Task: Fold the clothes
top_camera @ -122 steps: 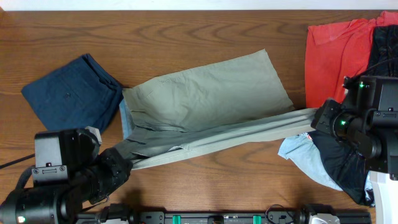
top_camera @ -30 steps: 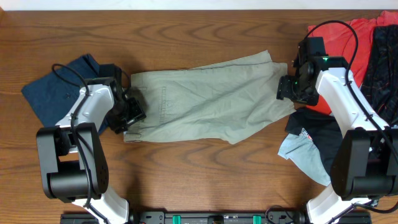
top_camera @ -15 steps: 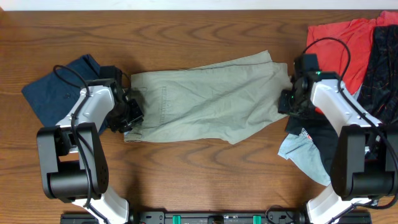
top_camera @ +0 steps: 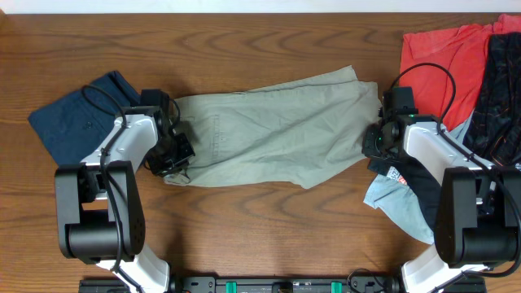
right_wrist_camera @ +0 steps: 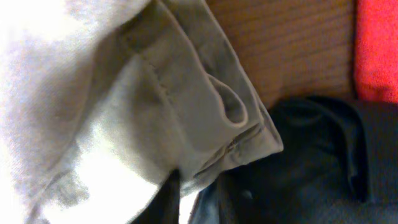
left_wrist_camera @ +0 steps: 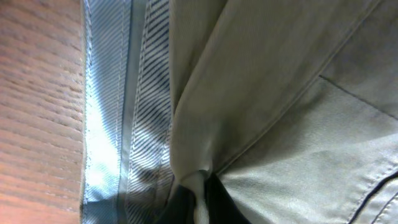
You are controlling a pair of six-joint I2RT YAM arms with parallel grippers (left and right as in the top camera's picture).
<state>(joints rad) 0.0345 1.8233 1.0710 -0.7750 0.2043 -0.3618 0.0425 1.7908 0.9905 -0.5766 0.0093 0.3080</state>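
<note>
The khaki-grey shorts [top_camera: 269, 134] lie folded flat across the middle of the table. My left gripper [top_camera: 173, 155] is at their waistband end. In the left wrist view it [left_wrist_camera: 199, 202] is shut on a pinch of khaki cloth, next to the striped waistband lining [left_wrist_camera: 124, 112]. My right gripper [top_camera: 375, 147] is at the leg-hem end. In the right wrist view it [right_wrist_camera: 186, 200] is closing on the khaki hem [right_wrist_camera: 205, 106], with a black garment [right_wrist_camera: 311, 162] under it.
Navy shorts [top_camera: 81, 122] lie folded at the left, touching my left arm. A red tee [top_camera: 440, 65] and a black printed piece [top_camera: 505, 81] lie at the back right. A light-blue piece [top_camera: 399, 203] and dark cloth [top_camera: 423, 183] lie at the right front.
The shorts, earlier stretched between the grippers near the front, now lie folded flat. My right gripper slid along the hem to the left. My left gripper shifted toward the back and slightly right.
</note>
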